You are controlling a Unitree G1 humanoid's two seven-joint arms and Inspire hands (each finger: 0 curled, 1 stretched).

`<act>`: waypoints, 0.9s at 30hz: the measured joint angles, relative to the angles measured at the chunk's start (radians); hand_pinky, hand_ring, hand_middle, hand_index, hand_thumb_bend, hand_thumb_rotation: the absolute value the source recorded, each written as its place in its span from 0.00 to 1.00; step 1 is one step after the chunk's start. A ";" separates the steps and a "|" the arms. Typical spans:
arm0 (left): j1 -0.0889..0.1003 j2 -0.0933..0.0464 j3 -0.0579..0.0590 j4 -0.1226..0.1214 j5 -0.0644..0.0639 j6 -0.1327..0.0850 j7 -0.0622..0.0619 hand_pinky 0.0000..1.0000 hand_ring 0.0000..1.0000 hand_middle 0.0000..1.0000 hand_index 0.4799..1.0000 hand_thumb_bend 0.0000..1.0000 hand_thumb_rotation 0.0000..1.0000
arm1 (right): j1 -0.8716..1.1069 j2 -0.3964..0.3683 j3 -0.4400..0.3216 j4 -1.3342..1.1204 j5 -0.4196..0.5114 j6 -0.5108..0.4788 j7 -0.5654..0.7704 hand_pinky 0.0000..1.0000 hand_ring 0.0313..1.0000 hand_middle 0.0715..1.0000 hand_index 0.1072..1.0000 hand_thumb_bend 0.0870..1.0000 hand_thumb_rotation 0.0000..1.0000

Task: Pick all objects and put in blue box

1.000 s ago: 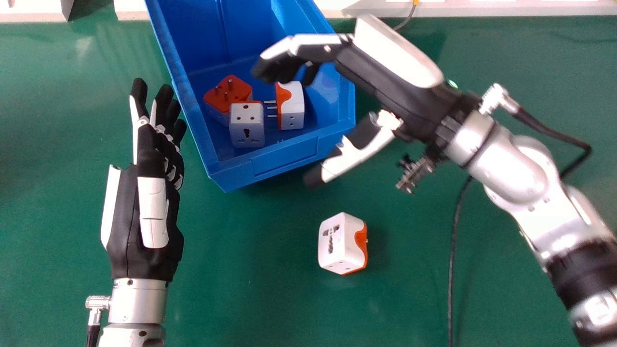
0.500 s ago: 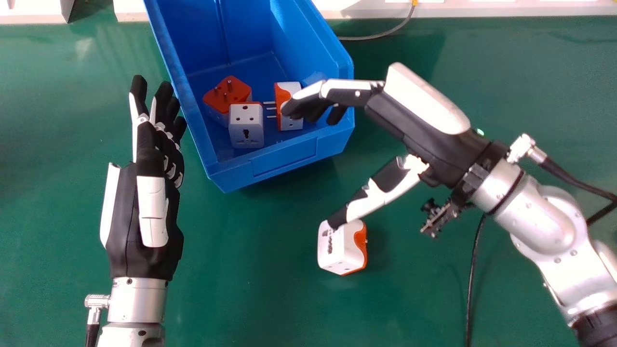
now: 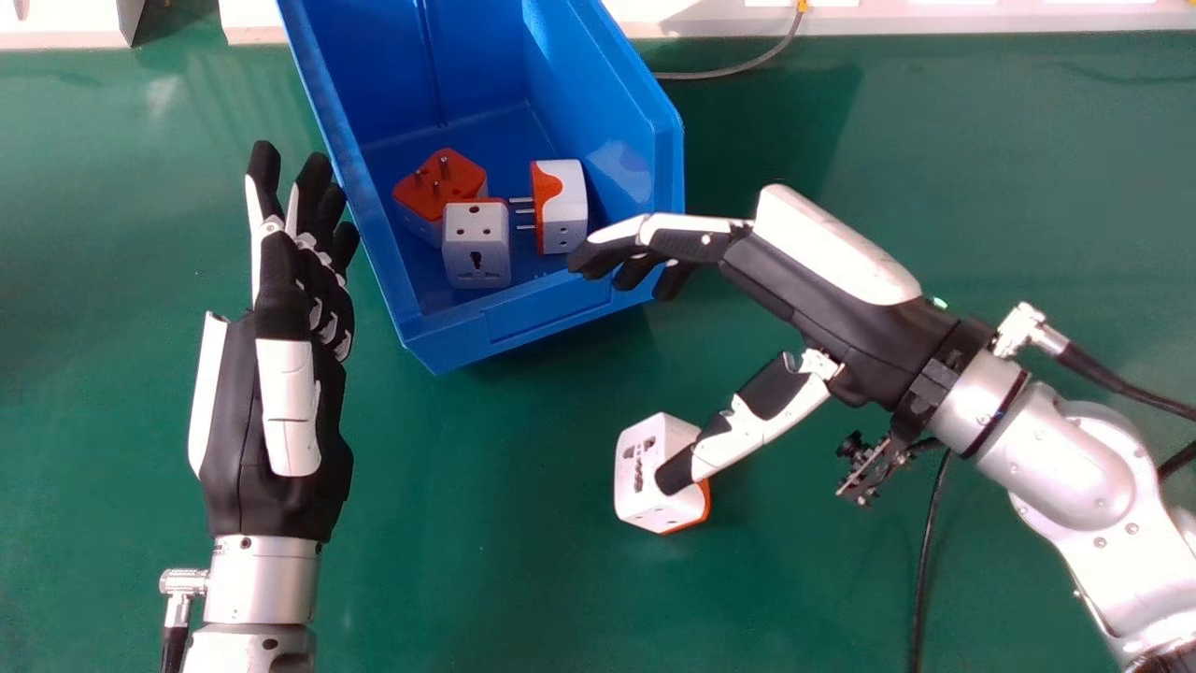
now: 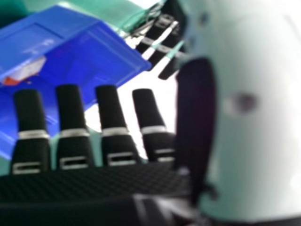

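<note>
- Green table top [image 3: 467, 579]: runs under the whole job. Smooth, some glare marks, and we see it as flat enough for a simple pick.
- White ledge [image 3: 934, 19]: lines the table's far side.
- Blue box [image 3: 551, 313]: far side, left of centre, set at a slant. Hasn't moved in any way that matters to us.
- Right hand [image 3: 832, 266]: the big change. A second ago it was over the box; since then it's come back near and right. Fingers long and lightly bent, thumb spread well away, nothing held. Reads to us as drop-offs done for three, next pick being lined up.
- Left hand [image 3: 234, 458]: left of the box, fingers loose and mostly straight, empty. Barely shifted; we'd call it idle.
- Adapters in the box: orange-faced one [image 3: 439, 184], white one [image 3: 476, 248] and side-lying one [image 3: 563, 206]. All three stayed put.
- Loose adapter [image 3: 638, 497]: on the table, near side of the box, same spot as before. Right thumb now overlaps it from above; we can't tell if they touch. Last one we can see, so we need fingers round its far side before closing. Nudging it is the risk.
- Grey cable [image 3: 729, 72]: behind the box's right side, out of our way.
</note>
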 measured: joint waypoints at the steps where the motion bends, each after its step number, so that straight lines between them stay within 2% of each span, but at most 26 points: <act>1: 0.000 0.000 0.000 0.000 -0.003 0.000 -0.001 1.00 1.00 1.00 1.00 0.86 1.00 | 0.001 0.000 0.000 -0.003 0.001 0.003 0.005 0.65 0.72 0.76 0.75 0.95 0.18; 5: 0.000 0.000 -0.001 0.000 -0.011 0.000 -0.008 1.00 1.00 1.00 1.00 0.87 1.00 | 0.004 -0.002 0.000 -0.008 0.001 0.003 0.017 0.66 0.73 0.77 0.76 0.96 0.19; 9: -0.001 0.000 0.000 0.000 -0.014 0.000 -0.012 1.00 1.00 1.00 1.00 0.87 1.00 | 0.008 -0.007 0.000 -0.008 0.001 0.003 0.024 0.66 0.73 0.77 0.77 0.96 0.20; 27: -0.006 -0.001 0.000 0.000 -0.016 0.000 -0.015 1.00 1.00 1.00 1.00 0.87 1.00 | 0.030 -0.014 0.009 -0.008 -0.023 0.002 0.026 0.64 0.75 0.80 0.80 0.98 0.25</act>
